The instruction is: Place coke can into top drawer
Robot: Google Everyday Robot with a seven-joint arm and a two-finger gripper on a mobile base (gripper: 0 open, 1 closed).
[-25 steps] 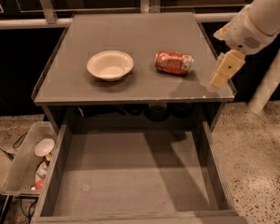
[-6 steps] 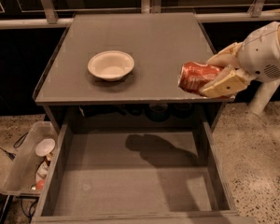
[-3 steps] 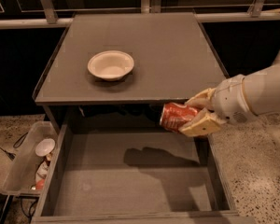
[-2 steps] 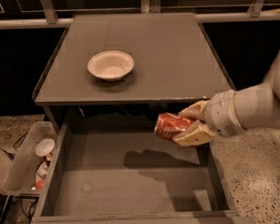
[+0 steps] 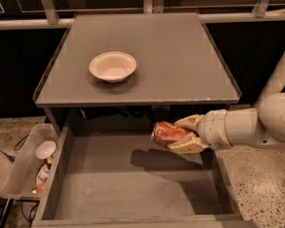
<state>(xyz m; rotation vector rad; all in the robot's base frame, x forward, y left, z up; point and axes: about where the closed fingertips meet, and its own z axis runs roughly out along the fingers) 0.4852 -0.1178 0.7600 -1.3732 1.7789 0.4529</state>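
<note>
Gripping the coke can [image 5: 167,133] sideways, your gripper [image 5: 177,136] sits right of centre w/ both cream fingers [image 5: 187,123] clamped on it. Can hangs over the open top drawer [image 5: 123,189], near its right rear; its shadow falls on the flat grey floor. Can is red-orange metal w/ white markings, not legible. Round cream bowl [image 5: 112,66] sits on the grey cabinet top [image 5: 180,61], upper left. Clear plastic bin [image 5: 20,172], lower left, holds white & red bits.
</note>
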